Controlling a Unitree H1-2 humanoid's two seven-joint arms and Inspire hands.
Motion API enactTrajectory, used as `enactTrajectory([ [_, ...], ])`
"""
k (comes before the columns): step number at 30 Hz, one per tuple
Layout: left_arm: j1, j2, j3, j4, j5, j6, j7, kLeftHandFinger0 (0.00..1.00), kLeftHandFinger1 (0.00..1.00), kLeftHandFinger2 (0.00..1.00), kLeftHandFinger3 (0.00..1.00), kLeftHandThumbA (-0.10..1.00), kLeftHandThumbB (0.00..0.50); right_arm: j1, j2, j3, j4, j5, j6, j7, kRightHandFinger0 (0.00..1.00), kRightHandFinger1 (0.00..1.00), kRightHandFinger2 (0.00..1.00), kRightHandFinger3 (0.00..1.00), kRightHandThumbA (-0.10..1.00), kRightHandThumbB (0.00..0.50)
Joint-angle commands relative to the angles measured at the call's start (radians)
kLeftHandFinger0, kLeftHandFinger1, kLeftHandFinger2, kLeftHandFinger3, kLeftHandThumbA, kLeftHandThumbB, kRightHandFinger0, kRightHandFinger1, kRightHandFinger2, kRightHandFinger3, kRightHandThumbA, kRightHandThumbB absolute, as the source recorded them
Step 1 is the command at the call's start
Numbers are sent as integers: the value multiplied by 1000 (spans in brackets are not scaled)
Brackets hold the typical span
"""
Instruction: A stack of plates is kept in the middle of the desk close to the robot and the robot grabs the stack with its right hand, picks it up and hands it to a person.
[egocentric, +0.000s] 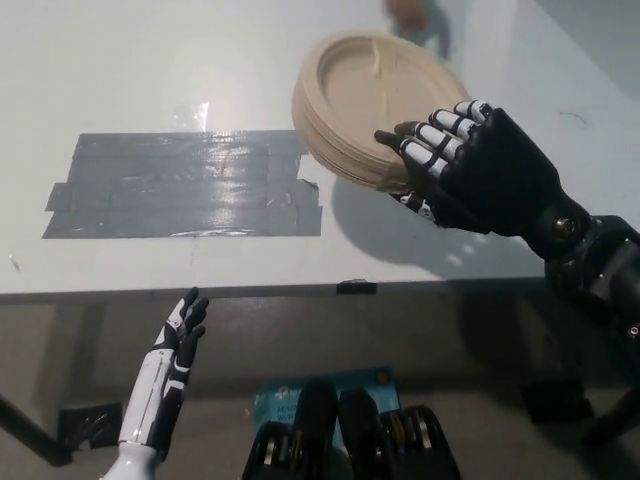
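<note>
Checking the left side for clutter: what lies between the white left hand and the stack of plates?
In the head view, only the desk's front edge and grey tape patch lie between left hand and stack of plates.

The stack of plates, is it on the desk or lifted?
Lifted: the right hand holds the stack of plates above its shadow.
</note>
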Motion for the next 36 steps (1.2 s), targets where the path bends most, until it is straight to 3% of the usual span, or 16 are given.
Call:
enactTrajectory([
  [1, -7, 10, 3, -32, -18, -8, -11, 1000, 1000, 1000, 1000, 1000, 0, -67, 22, -26, 4, 3, -24, -17, 0, 0, 0, 17, -100, 328],
  [6, -6, 10, 2, -33, -17, -7, -10, 1000, 1000, 1000, 1000, 1000, 0, -77, 55, -26, 35, 6, -10, 28, 0, 0, 89, 39, -100, 335],
  [9, 6, 9, 2, -44, -10, 0, -8, 1000, 1000, 1000, 1000, 1000, 0, -114, 104, -22, 134, 1, 2, -2, 0, 0, 2, 20, -100, 313],
  [13, -4, 8, 0, -39, -5, -8, -8, 1000, 1000, 1000, 1000, 1000, 0, -157, 135, -40, 230, -6, 33, -71, 0, 0, 3, 12, -100, 316],
  [14, 1, 7, -1, -39, -4, -13, -8, 1000, 1000, 1000, 1000, 1000, 0, -166, 145, -47, 260, 4, 35, -82, 0, 0, 86, 13, -100, 304],
  [16, 1, 5, 0, -38, -11, -12, -10, 1000, 1000, 1000, 1000, 1000, 0, -186, 154, -45, 303, -4, 49, -84, 0, 0, 5, 54, -100, 310],
  [20, 14, 4, -5, -41, -11, -8, -13, 1000, 1000, 1000, 1000, 1000, 0, -188, 177, -44, 346, 13, 61, -64, 0, 0, 1, 69, -100, 323],
  [21, 17, 4, -5, -44, -11, -8, -14, 1000, 1000, 1000, 1000, 1000, 0, -182, 184, -51, 342, 30, 72, -24, 0, 0, 79, 127, -100, 332],
  [22, 13, 4, -4, -43, -12, -9, -13, 1000, 1000, 1000, 1000, 1000, 0, -182, 188, -58, 339, 46, 79, 25, 38, 74, 252, 261, -74, 337],
  [23, 7, 5, -2, -42, -13, -10, -13, 1000, 1000, 1000, 1000, 1000, 0, -182, 193, -67, 335, 65, 87, 81, 18, 74, 252, 304, -42, 339],
  [24, 16, 4, -5, -50, -9, -8, -13, 1000, 1000, 1000, 1000, 1000, 0, -151, 197, -91, 272, 132, 115, 249, 579, 684, 845, 964, 247, 391],
  [25, 17, 4, -5, -51, -8, -7, -13, 1000, 1000, 1000, 1000, 1000, 0, -144, 198, -100, 256, 150, 122, 295, 921, 866, 1000, 1000, 336, 424],
  [26, 11, 5, -3, -50, -8, -7, -12, 1000, 1000, 1000, 1000, 1000, 0, -142, 197, -104, 233, 164, 137, 358, 1000, 1000, 1000, 1000, 456, 482],
  [28, 16, 6, -2, -49, -9, -11, -12, 1000, 1000, 1000, 1000, 1000, 0, -95, 193, -115, 100, 221, 192, 549, 1000, 1000, 1000, 1000, 590, 500],
  [36, 19, 7, -3, -42, -3, -18, -10, 1000, 1000, 1000, 1000, 1000, 0, -27, 174, -138, -122, 331, 243, 737, 1000, 1000, 1000, 1000, 786, 500],
])
